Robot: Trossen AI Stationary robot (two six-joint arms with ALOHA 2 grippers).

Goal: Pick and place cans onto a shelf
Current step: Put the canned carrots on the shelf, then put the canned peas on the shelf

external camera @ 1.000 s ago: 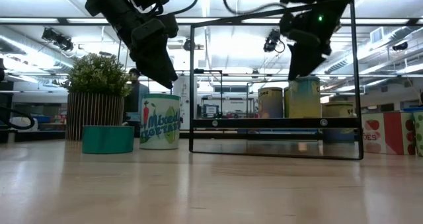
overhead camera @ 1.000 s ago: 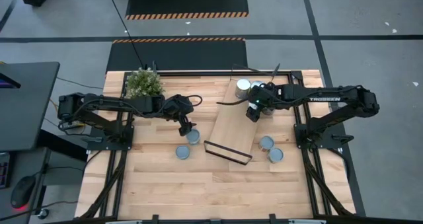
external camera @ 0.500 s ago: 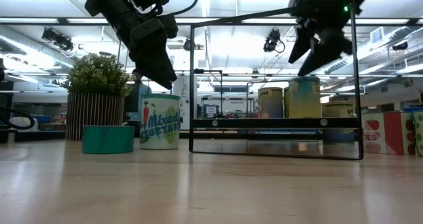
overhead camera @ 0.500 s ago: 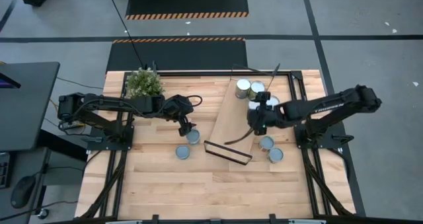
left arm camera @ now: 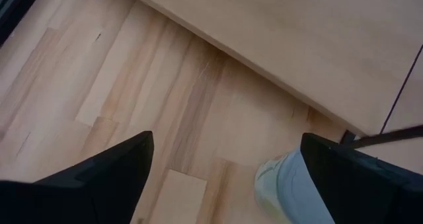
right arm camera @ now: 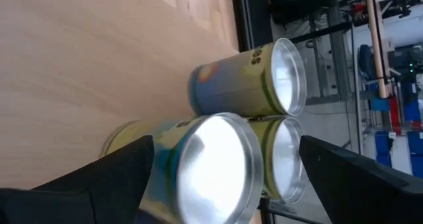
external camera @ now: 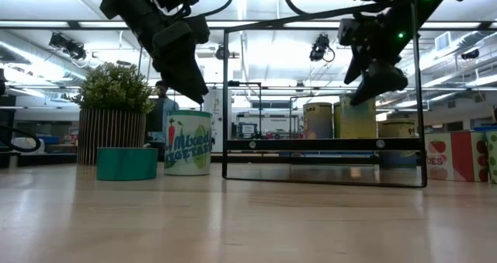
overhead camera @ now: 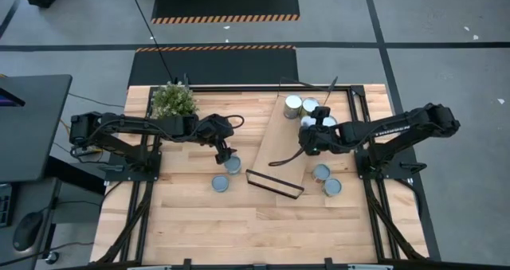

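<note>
Your left gripper [overhead camera: 226, 152] hangs with jaws apart over a silver-topped cylindrical metal can [overhead camera: 233, 165] standing on the table beside the long light-wood shelf [overhead camera: 284, 146]. Shift across to line up, then lower, centre the can between the fingers, then close. Right gripper [overhead camera: 307, 143], jaws apart, hovers over the shelf.

Small green plant [overhead camera: 174, 101] in a ribbed pot sits at table's [overhead camera: 239, 230] far left corner. Black desk [overhead camera: 28, 127] w/ a mouse [overhead camera: 25, 230] stands beside.
</note>
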